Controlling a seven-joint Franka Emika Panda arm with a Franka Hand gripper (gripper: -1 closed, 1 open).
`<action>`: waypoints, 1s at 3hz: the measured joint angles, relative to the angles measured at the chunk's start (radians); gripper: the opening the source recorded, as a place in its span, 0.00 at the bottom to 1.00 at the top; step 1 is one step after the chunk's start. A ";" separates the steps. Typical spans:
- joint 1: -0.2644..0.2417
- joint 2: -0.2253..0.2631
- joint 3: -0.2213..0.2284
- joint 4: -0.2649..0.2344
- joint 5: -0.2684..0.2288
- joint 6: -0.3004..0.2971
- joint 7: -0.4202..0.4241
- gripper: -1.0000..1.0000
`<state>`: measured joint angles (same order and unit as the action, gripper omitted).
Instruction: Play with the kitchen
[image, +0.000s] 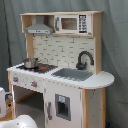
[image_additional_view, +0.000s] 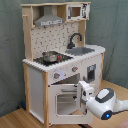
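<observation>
The kitchen (image: 60, 75) (image_additional_view: 60, 60) is a tall white and light-wood toy unit. It has a grey hood, a small microwave (image: 72, 23), a black faucet (image: 84, 59) and a grey sink (image: 74, 74). A metal pot (image_additional_view: 50, 56) sits on the black hob. In the second exterior view my gripper (image_additional_view: 83, 92) is at the right edge of the windowed oven door (image_additional_view: 65, 101), just below the knobs. Whether it touches the door is unclear. In the first exterior view only a white part of the arm (image: 22, 121) shows at the bottom left.
The cupboard door (image: 60, 106) under the sink is closed. A grey curtain (image: 115, 50) hangs behind the kitchen. Wooden floor (image_additional_view: 15, 120) lies in front. A white object (image: 2, 102) pokes in at the first exterior view's left edge.
</observation>
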<state>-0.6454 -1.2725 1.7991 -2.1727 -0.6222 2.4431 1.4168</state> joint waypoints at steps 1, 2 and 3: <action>0.020 0.004 -0.013 0.080 0.009 -0.034 -0.049 1.00; 0.034 0.015 -0.041 0.136 0.009 -0.071 -0.121 1.00; 0.048 0.026 -0.073 0.171 0.010 -0.099 -0.242 1.00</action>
<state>-0.5973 -1.2466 1.7260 -2.0020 -0.6120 2.3445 1.1745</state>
